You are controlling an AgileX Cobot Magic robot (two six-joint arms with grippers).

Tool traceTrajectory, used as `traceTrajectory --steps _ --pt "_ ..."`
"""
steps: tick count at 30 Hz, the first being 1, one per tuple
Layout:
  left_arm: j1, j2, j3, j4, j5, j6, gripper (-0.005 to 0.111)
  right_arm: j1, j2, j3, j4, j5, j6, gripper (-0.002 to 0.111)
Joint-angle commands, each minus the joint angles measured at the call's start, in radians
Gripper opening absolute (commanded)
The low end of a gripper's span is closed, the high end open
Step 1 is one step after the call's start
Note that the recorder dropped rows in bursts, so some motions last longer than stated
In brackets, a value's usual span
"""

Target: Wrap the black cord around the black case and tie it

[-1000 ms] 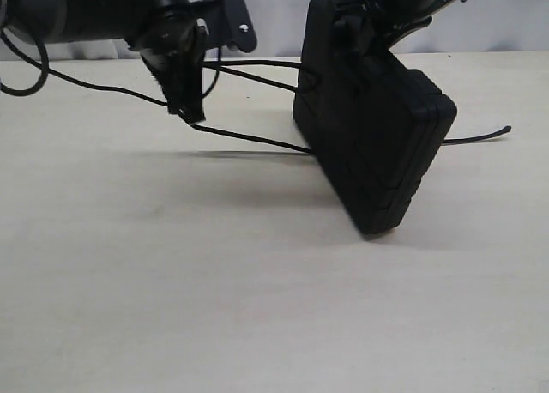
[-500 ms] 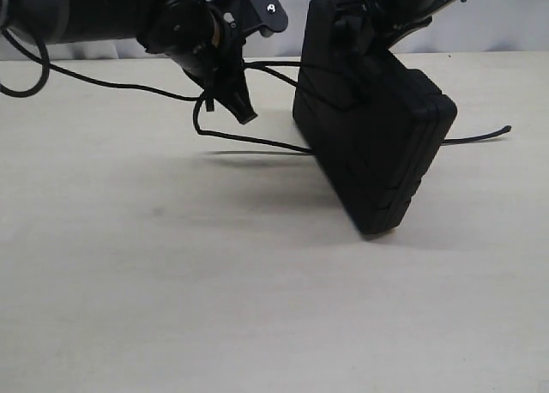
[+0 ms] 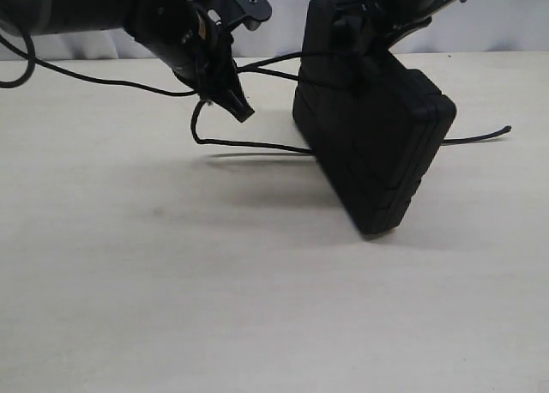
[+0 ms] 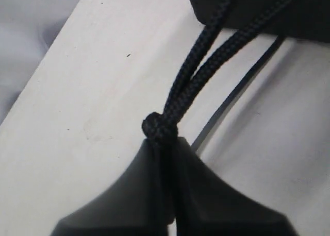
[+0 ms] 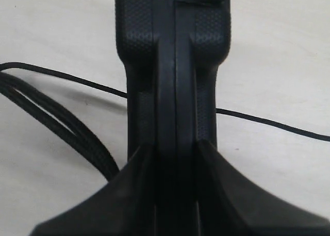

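The black case (image 3: pixel 377 136) is held tilted above the table, one lower corner close to the surface. My right gripper (image 3: pixel 364 24) is shut on its upper edge; in the right wrist view the case (image 5: pixel 175 66) runs between the jaws of my right gripper (image 5: pixel 175 156). My left gripper (image 3: pixel 240 111), left of the case, is shut on the black cord (image 3: pixel 249 144) at a small knot (image 4: pixel 159 127). Two strands (image 4: pixel 216 55) lead from the knot to the case. One cord end (image 3: pixel 480 136) lies on the table right of the case.
The pale table (image 3: pixel 214 290) lies under everything, with the case's shadow beneath it. A thin black wire (image 3: pixel 94 81) of the left arm trails across the table at the far left. A pale wall stands behind the table.
My left gripper has swung right toward the case and turned, carrying the cord. The cord below it now bows into a slack loop. The case and right gripper have not moved.
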Motion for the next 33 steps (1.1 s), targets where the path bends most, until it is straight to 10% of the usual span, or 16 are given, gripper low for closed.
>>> traceTrajectory --steps 1,22,33 --pt "-0.012 0.008 -0.008 -0.087 -0.046 0.011 0.0 0.001 0.002 0.013 0.022 0.024 -0.007 0.004" --pt "-0.115 0.012 -0.008 -0.133 -0.014 0.179 0.0 0.026 0.002 0.013 0.025 0.024 -0.007 0.004" --pt "-0.045 0.014 -0.008 -0.028 0.124 0.23 0.0 0.026 0.002 0.013 0.021 0.024 -0.007 0.004"
